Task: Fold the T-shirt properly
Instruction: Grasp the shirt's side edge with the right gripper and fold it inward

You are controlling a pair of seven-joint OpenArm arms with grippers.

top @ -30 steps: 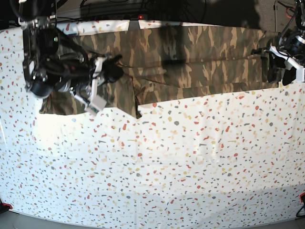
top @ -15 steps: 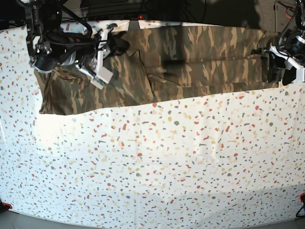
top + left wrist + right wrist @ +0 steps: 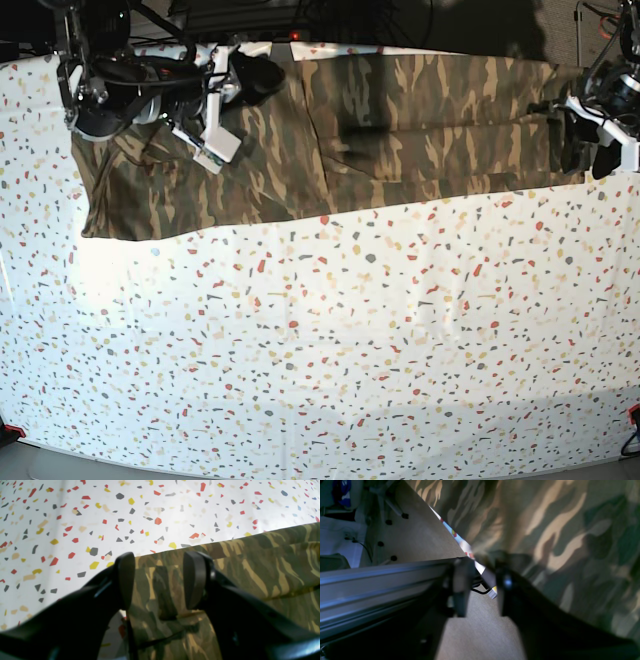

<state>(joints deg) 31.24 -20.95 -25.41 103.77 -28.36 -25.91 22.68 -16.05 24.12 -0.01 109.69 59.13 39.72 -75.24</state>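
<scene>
A camouflage T-shirt lies spread as a long band across the far side of the speckled table; the left gripper hovers over its end, fingers apart; the right gripper, parted and empty, hangs at the far edge, apparently for laying a fold.

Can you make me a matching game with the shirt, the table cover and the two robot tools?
Things:
1. T-shirt
2. table cover
3. left tool
4. right tool

Descriptions:
A. white with coloured speckles
B. open above the shirt's edge beside the speckled cover
C. camouflage print, spread along the far side
D. at the table's far edge, floor showing below

Pairs: 1-C, 2-A, 3-B, 4-D
</scene>
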